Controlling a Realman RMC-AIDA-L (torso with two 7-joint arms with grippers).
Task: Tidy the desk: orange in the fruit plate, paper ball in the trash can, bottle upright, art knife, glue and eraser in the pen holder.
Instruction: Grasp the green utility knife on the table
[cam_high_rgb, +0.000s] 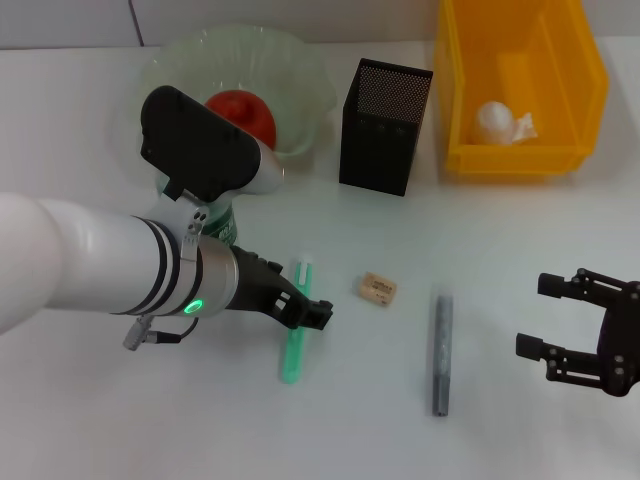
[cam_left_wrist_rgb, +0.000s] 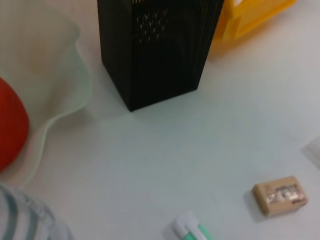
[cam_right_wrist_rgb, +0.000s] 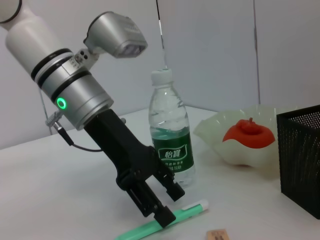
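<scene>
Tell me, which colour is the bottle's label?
Dark green on the bottle, best seen in the right wrist view.

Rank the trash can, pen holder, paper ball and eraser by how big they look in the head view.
1. trash can
2. pen holder
3. paper ball
4. eraser

The eraser lies nearer the camera than the paper ball and still looks smaller, so the order holds.

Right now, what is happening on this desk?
The left gripper is lowered over the green glue stick, jaws open around it. The right gripper waits open to the side. The orange is in the fruit plate, the paper ball in the trash can, the bottle upright. The eraser and grey art knife lie loose.
</scene>
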